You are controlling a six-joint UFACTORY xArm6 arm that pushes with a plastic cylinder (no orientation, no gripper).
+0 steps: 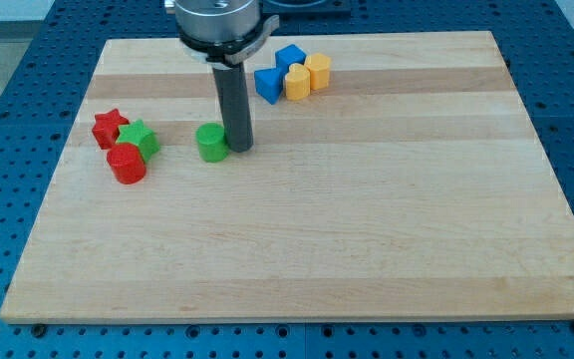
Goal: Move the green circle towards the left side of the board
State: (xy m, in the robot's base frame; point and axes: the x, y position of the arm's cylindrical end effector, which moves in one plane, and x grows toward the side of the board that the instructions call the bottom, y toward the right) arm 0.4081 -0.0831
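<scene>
The green circle lies on the wooden board in the upper left part of the view. My tip stands right against the green circle's right side, touching it or nearly so. The dark rod rises from the tip to the arm's head at the view's top.
To the left of the green circle sit a red star, a green star and a red circle, close together. Near the view's top are two blue blocks and two yellow blocks.
</scene>
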